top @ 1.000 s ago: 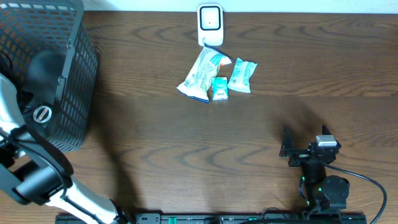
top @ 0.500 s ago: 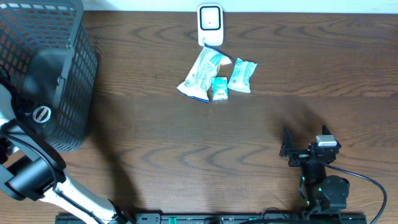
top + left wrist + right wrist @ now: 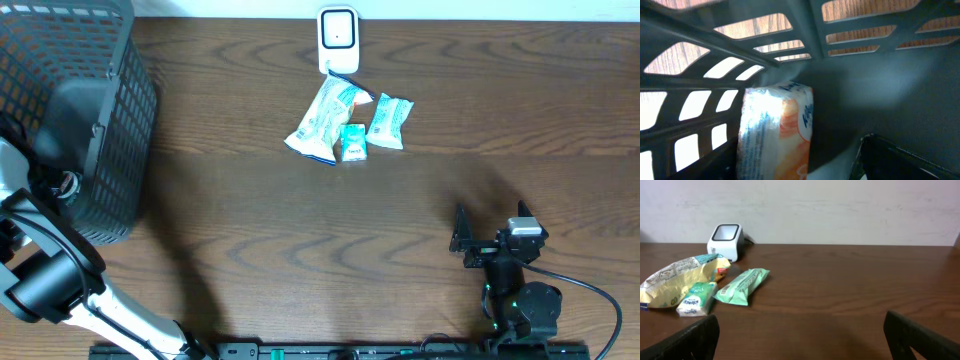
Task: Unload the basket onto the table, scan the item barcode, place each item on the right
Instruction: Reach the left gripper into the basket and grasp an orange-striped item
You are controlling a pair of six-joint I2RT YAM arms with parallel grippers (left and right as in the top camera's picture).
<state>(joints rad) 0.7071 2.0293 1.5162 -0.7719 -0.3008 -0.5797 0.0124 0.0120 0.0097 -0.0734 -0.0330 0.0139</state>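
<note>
Inside the basket (image 3: 118,95), against its slatted wall, an orange-and-white packet (image 3: 776,132) is found between the parted jaws of the left claw (image 3: 797,159). It is not yet gripped, and its long axis is set crosswise to their closing line. The right claw (image 3: 805,339), spread wide and empty, is parked well apart from the basket, so the left arm is judged nearer.

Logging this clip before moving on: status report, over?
Left gripper open inside basket, straddling white-orange packet, no grip yet. Right gripper open, empty. Scanner at far edge, three packs in front of it.
</note>
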